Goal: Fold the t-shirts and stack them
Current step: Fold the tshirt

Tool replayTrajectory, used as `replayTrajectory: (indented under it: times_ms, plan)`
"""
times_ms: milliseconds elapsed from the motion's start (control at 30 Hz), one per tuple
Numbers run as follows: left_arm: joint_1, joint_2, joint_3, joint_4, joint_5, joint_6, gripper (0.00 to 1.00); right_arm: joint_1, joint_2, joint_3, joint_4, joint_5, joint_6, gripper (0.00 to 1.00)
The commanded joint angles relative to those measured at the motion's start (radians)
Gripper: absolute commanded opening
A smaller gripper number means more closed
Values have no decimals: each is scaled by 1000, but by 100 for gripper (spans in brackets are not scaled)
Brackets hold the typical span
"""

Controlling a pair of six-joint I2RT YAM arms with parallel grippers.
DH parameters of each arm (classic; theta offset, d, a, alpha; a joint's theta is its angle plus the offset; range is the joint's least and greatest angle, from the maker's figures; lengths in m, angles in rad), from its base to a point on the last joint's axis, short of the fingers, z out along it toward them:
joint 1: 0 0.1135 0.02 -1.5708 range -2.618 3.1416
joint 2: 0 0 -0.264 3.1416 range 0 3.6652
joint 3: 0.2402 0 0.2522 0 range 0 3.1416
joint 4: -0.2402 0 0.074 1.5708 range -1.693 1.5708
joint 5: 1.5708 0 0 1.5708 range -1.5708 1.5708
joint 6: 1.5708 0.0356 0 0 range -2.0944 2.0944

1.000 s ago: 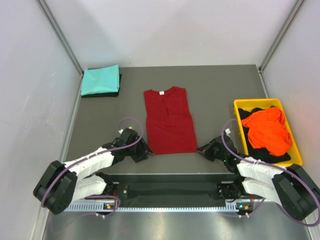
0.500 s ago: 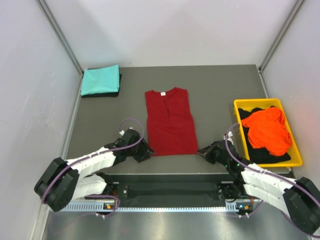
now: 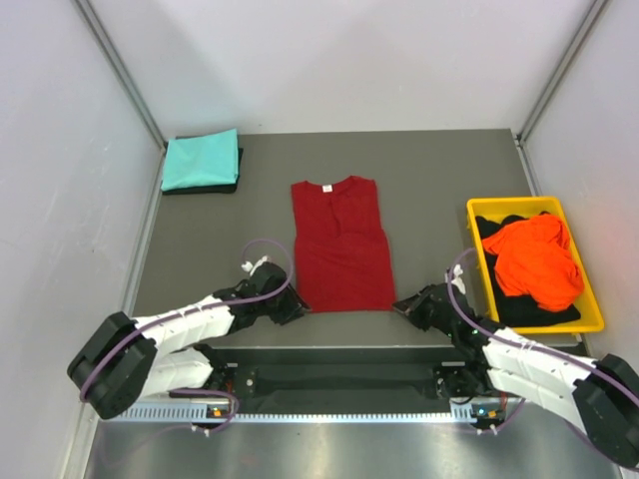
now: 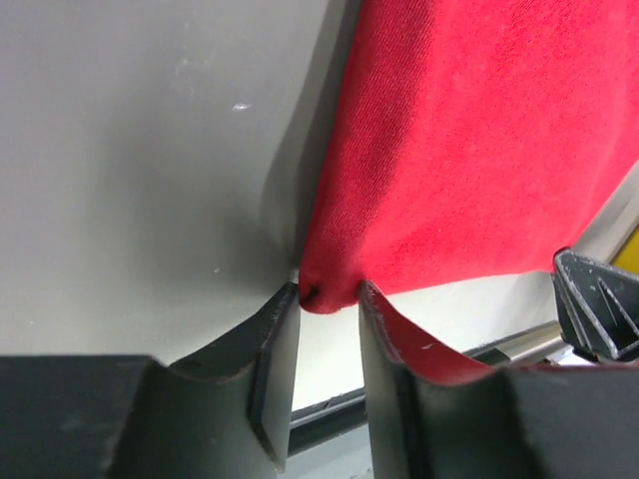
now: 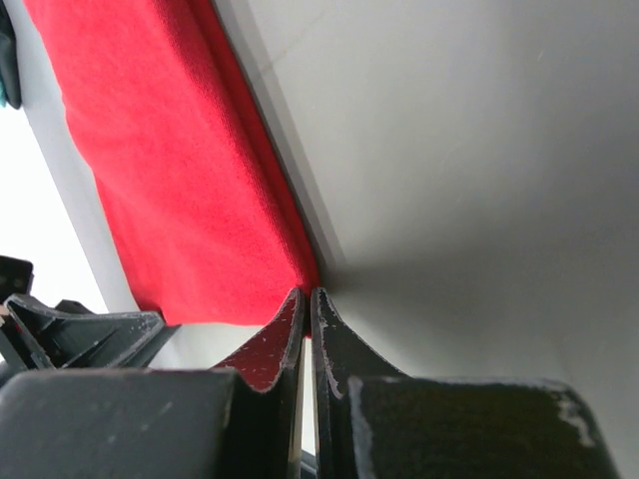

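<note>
The left fingers (image 4: 268, 351) straddle the dark red t-shirt's (image 3: 340, 245) 7 o'clock corner, grip unclear. The right fingers (image 5: 337, 351) are closed at its 5 o'clock corner, pinch hidden.

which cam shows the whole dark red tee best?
Top external: the dark red t-shirt lies whole and flat, collar at the far end. Left wrist shows only its near-left corner, inside the open left gripper; right wrist shows only the near-right corner, at the shut right gripper.
</note>
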Motion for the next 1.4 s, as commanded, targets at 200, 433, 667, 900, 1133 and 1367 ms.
replayTrajectory:
  times_ms: [200, 433, 667, 900, 1133, 1367]
  plan:
    - [-31, -50, 29, -148, -149, 74, 8, 112, -16, -5, -34, 88, 30, 0]
    - [-62, -94, 124, -214, -159, 152, 0, 158, -92, 97, -214, 181, -44, 0]
    - [-186, -166, 239, -338, -254, 137, 0, 199, -245, 212, -468, 275, -133, 0]
    - [-228, -153, 369, -380, -278, 165, 0, 201, -287, 432, -610, 345, -272, 0]
    - [-148, -82, 494, -364, -324, 278, 0, 159, -95, 587, -519, 375, -475, 0]
    - [49, 24, 578, -285, -185, 398, 0, -55, 135, 688, -360, 130, -619, 0]
